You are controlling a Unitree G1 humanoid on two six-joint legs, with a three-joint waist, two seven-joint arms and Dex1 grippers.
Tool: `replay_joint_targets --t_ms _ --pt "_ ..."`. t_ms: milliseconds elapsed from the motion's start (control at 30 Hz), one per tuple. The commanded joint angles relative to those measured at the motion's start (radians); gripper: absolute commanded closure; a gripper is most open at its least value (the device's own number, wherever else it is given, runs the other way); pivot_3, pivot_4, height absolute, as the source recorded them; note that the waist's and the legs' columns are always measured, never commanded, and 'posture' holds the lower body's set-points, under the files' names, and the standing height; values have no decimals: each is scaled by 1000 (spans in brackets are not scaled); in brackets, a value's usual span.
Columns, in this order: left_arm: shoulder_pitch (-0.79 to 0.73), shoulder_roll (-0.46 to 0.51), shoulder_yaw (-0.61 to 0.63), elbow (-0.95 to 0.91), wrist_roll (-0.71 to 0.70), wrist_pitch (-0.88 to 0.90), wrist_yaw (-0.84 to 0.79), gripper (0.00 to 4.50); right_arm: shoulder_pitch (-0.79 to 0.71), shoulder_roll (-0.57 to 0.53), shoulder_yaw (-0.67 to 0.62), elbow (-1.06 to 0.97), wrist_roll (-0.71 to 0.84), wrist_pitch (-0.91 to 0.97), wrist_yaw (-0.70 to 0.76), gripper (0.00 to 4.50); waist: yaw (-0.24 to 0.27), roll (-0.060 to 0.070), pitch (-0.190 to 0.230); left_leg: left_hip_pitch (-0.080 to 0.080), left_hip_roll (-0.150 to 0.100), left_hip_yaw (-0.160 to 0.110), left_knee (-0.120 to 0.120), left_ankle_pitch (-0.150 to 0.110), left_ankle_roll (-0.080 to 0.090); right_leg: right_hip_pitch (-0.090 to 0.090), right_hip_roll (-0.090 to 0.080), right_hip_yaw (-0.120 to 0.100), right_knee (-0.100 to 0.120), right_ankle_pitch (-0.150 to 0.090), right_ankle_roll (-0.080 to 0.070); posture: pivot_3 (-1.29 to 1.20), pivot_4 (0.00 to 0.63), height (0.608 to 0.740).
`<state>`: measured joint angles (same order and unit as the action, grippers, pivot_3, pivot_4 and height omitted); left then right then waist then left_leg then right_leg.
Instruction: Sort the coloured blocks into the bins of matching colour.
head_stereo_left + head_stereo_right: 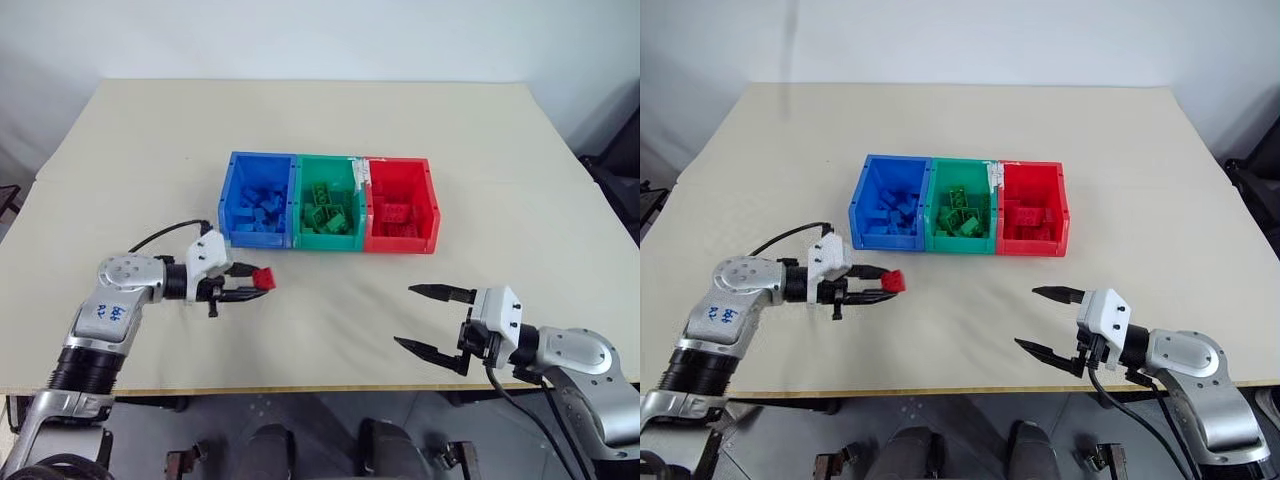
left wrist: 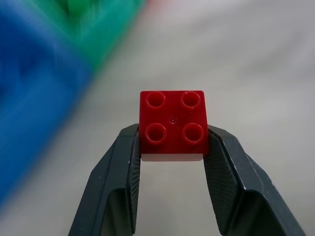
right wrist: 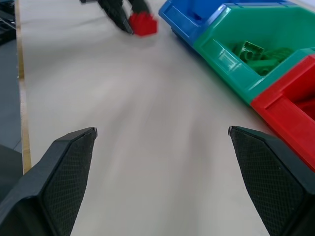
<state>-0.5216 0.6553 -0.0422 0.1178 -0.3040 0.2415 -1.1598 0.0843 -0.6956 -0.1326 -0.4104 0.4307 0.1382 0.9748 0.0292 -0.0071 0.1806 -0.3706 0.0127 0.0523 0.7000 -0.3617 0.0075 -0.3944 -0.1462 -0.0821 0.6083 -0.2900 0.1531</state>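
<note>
Red and four-studded, a toy brick (image 2: 173, 123) is being clamped by the left pincer (image 1: 247, 285) above the desk (image 1: 300, 130) before the blue bin (image 1: 260, 200), presumably for carrying to the red bin (image 1: 400, 205), while the right pincer (image 1: 430, 320) is being held wide apart, empty.

Beige table (image 1: 150, 180) fills the scene; white wall (image 1: 300, 35) at far side; dark grey floor (image 1: 320, 420) near edge.

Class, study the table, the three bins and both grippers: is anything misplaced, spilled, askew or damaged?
Nothing stands out. The blue bin, green bin and red bin each hold matching blocks. The one red block outside is pinched in the left gripper; the right gripper is open.
</note>
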Motion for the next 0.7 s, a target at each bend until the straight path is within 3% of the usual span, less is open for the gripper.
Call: replay_joint_targets --t_ms 33,267,333,500,700 --pt "-175 -102 -22 -18 -53 33 20 3030 50 61 -104 -98 41 23 -138 0 7 -1 0 -1 0 -1 1 0 0 0 0 -1 0 0 0 0 150 740" --pt "-490 -373 -105 379 77 -107 121 3030 149 211 -187 -207 4 11 -360 0 19 1 -1 1 -1 2 0 1 1 1 0 1 -2 1 2 0 150 740" --pt "-609 -467 -114 604 137 -193 210 3030 209 238 -201 -246 -23 -6 -398 0 17 0 -1 0 -1 3 0 1 1 0 1 1 -3 1 2 0 150 740" --pt "-771 -568 -89 934 201 -345 307 3030 301 281 -200 -324 -64 -29 -451 0 17 0 -1 -1 -1 4 -1 0 3 0 1 2 -7 2 4 0 150 740" --pt "-807 -604 -55 1035 206 -414 257 1058 347 300 -182 -360 -84 -38 -473 0 0 0 0 -1 -1 6 -3 0 4 0 1 2 -9 2 4 0 150 740"
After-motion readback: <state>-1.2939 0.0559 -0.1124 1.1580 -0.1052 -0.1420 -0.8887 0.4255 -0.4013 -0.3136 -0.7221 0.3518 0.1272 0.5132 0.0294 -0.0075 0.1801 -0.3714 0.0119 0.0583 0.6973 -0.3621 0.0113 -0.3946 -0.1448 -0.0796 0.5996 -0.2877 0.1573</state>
